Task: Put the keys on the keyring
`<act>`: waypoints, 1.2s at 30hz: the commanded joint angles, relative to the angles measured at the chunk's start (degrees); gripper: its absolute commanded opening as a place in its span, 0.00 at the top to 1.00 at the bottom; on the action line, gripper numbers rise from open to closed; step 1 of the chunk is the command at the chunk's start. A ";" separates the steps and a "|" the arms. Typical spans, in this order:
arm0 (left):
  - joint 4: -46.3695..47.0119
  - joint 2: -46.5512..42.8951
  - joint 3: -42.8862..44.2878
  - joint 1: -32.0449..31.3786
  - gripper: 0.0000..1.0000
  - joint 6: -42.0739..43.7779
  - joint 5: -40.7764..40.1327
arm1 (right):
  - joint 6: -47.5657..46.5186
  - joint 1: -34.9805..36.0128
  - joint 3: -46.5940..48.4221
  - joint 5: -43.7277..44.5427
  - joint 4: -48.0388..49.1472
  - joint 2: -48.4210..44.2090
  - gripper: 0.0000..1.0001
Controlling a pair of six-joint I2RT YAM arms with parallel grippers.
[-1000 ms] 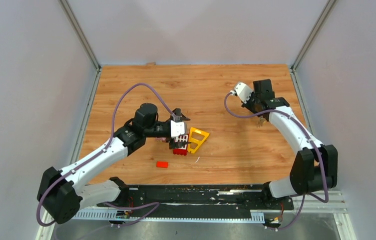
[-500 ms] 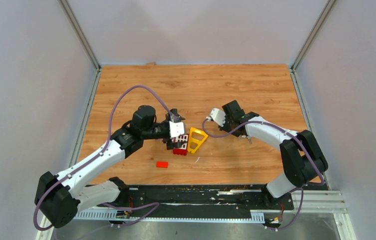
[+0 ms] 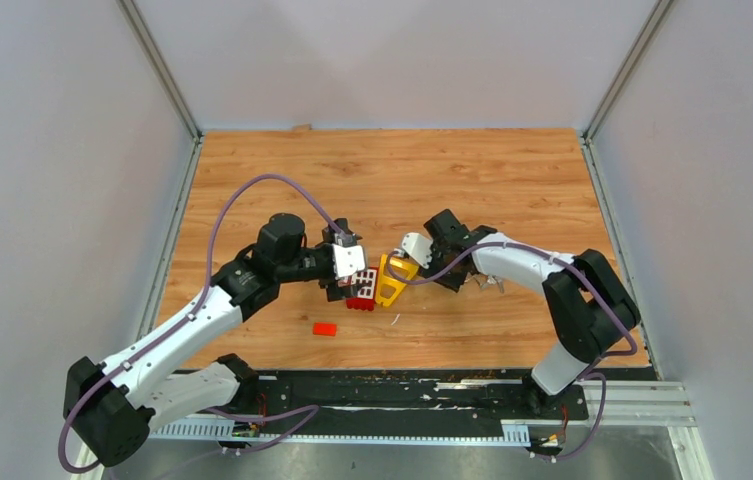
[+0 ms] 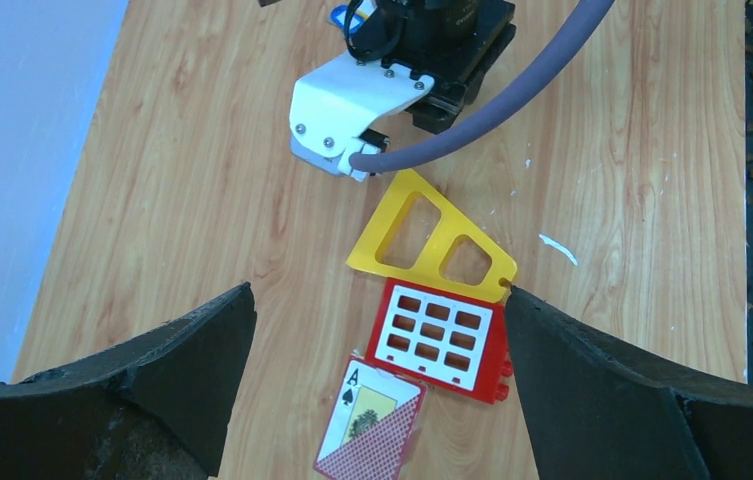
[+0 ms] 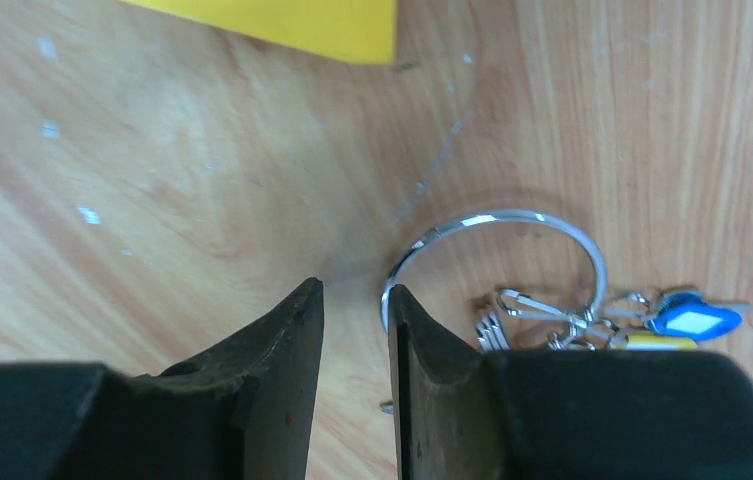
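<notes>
The keyring (image 5: 552,222) is a thin silver wire ring lying on the wood. A bunch of keys hangs on small clips at its lower right, showing a blue head (image 5: 694,320) and a yellow head (image 5: 652,341). My right gripper (image 5: 354,290) is low over the table just left of the ring, its jaws a narrow gap apart with bare wood between them. The ring's left edge touches the right finger's tip. In the top view the keys (image 3: 490,284) lie just right of the right gripper (image 3: 449,278). My left gripper (image 4: 377,400) is wide open and empty above a playing card (image 4: 367,420).
A yellow triangular frame (image 4: 432,240) lies beside a red window panel (image 4: 439,338) under the left gripper, and the frame's corner (image 5: 292,20) shows in the right wrist view. A small red block (image 3: 324,328) lies nearer the front. The right wrist (image 4: 402,60) is close to the frame.
The right arm swung from the back right to the centre, down beside the yellow frame, and the keys came with it. The left arm shifted slightly left.
</notes>
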 commanded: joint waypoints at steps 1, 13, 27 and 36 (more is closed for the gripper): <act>-1.95 -1.17 2.38 0.10 0.00 1.63 0.19 | 2.29 0.66 5.07 -9.49 -4.02 -0.19 0.68; 1.57 -1.93 1.05 0.17 0.00 -0.59 -4.24 | 4.77 -3.36 9.21 -14.05 -4.69 -13.61 0.01; 22.94 -1.68 -3.44 4.77 0.00 -22.43 -24.67 | 18.01 -14.53 10.85 -6.80 4.91 -29.40 0.00; 22.88 -5.08 -3.66 14.50 0.00 -30.92 -29.32 | 23.04 -15.23 4.34 -0.60 13.43 -37.39 0.00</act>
